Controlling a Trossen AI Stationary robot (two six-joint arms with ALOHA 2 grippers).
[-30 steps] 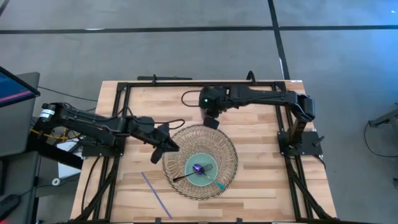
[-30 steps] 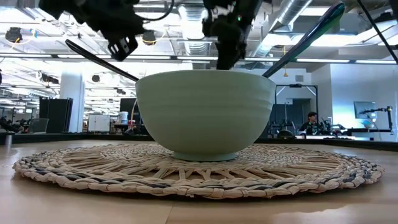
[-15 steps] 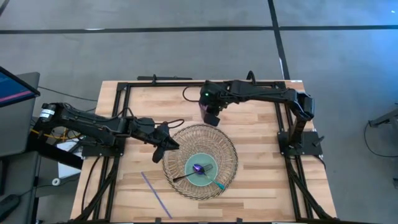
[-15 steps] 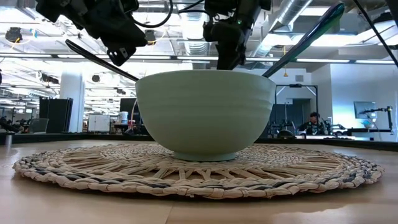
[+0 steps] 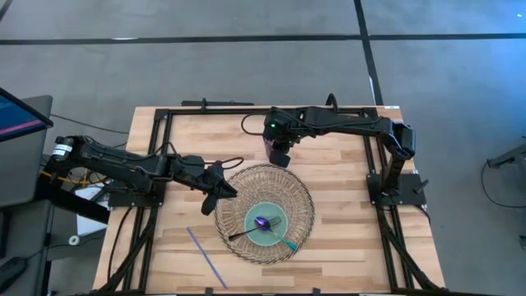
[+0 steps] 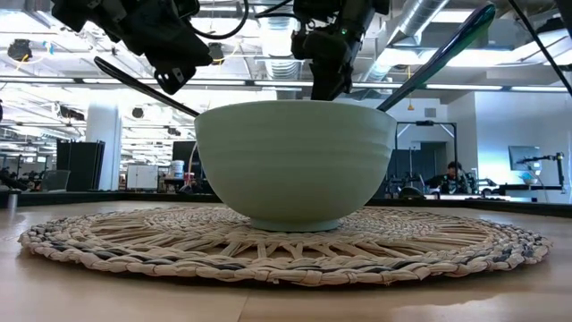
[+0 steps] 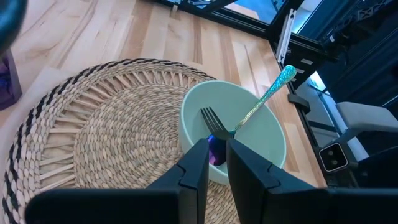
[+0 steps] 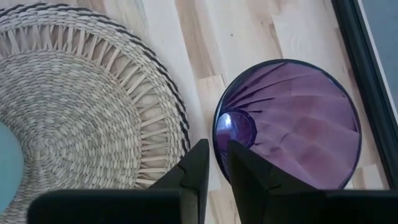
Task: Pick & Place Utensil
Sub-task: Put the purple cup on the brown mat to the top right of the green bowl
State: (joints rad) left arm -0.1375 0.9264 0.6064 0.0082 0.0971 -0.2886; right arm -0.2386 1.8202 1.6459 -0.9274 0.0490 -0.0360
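Observation:
A pale green bowl (image 5: 265, 224) stands on a round woven mat (image 5: 238, 185). Inside it lie a black fork (image 7: 208, 118) and a spoon with a glittery teal handle (image 7: 267, 96) and a purple (image 5: 261, 222) head. The handles lean on the bowl's rim and stick out past it (image 6: 143, 87). My left gripper (image 5: 222, 193) hovers over the mat's left edge, slightly open and holding nothing. My right gripper (image 5: 279, 156) hangs over the mat's far edge, slightly open and holding nothing, with a purple glass cup (image 8: 292, 124) just below it.
A thin purple stick (image 5: 205, 256) lies flat on the wood near the table's near-left corner. The purple cup (image 7: 7, 81) stands on the table beside the mat's far rim. A black frame (image 5: 246, 111) runs around the table's edges.
My right gripper has barely moved. The bowl and the utensils in it have stayed where they were.

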